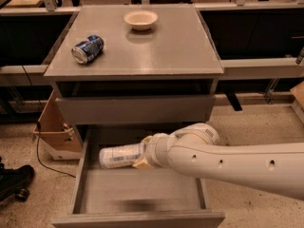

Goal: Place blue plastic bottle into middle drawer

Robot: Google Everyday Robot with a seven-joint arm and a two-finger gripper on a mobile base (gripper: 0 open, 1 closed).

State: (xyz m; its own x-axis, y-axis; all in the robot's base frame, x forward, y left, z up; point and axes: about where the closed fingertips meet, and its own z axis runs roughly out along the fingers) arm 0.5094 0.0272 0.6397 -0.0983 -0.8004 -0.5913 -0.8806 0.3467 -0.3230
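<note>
The blue plastic bottle lies on its side in my gripper, held just above the floor of the open middle drawer, near its back left part. The gripper's tan fingers are shut on the bottle's right end. My white arm reaches in from the right across the drawer. The bottle's cap end is hidden by the gripper.
A dented blue can lies on the grey cabinet top at the left, and a white bowl stands at the back. The upper drawer front is closed. A cardboard box stands left of the cabinet.
</note>
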